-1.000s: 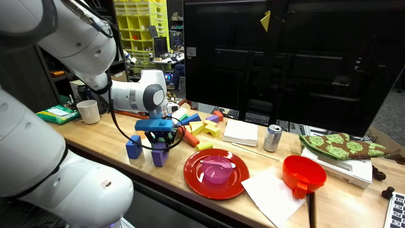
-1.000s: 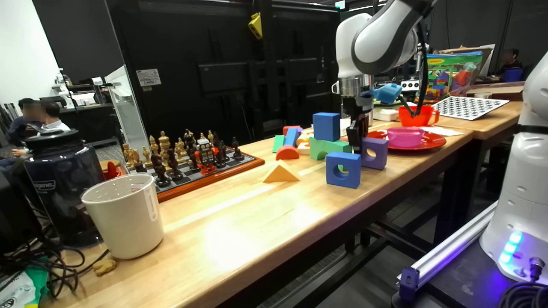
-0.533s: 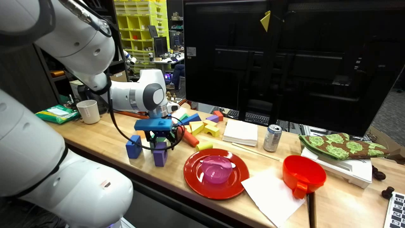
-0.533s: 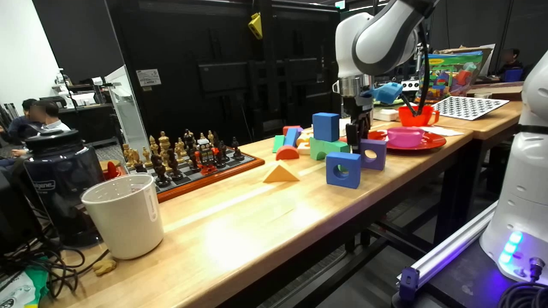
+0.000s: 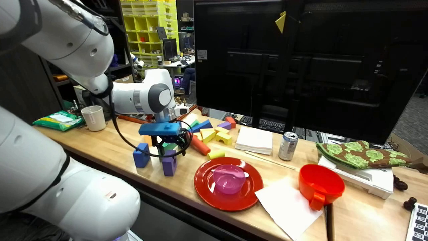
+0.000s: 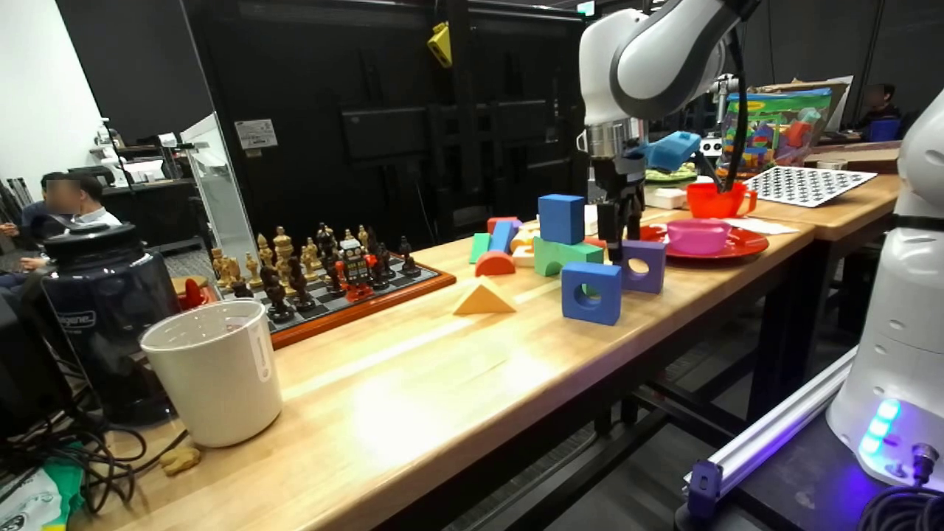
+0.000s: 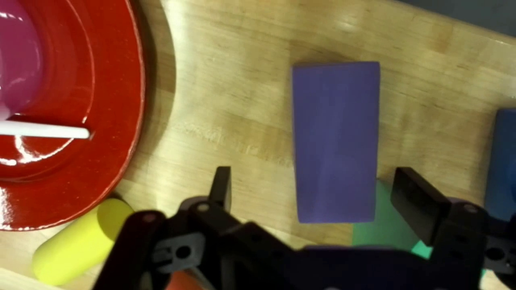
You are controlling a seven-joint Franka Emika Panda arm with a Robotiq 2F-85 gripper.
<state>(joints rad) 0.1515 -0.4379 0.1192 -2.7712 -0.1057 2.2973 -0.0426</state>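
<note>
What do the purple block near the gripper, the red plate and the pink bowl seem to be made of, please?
The purple block is probably foam, perhaps painted wood: matte, evenly coloured, no grain visible.
The red plate could be glazed ceramic or plastic: glossy, with sharp white highlights.
The pink bowl is likely plastic: smooth and seemingly translucent.

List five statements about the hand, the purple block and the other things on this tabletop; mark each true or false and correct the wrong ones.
1. The hand is open, close to the purple block. True.
2. The hole in the purple block is square. False: it is round.
3. The pink bowl is on the red plate. True.
4. The silver can stands upright. True.
5. The silver can is on the red plate. False: it stands apart from it.
</note>
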